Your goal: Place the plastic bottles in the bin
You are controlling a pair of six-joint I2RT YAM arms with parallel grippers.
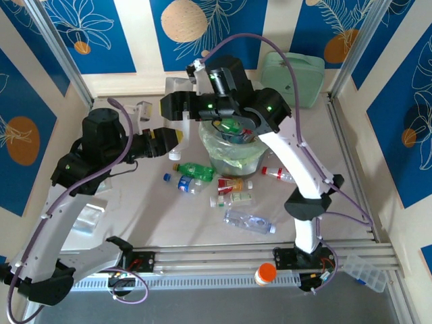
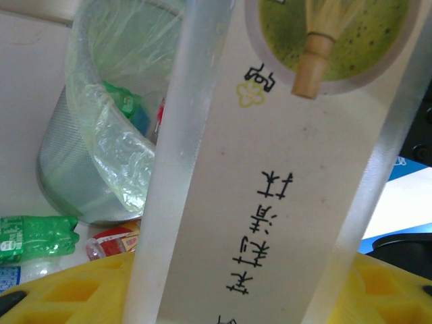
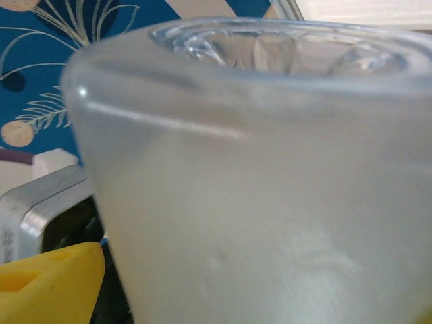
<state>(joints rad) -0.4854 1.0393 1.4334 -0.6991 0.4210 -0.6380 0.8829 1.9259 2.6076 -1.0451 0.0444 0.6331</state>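
Pale surface between blue patterned walls. Beside the round green-lined bin, the left pincer grasps a frosted plastic bottle. The right pincer is not clenched.

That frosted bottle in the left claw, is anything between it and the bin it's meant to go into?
Yes, probably. The frosted bottle, held by the left gripper, is just left of the bin, but the right arm reaches across above the bin's mouth towards the bottle, crowding the way in.
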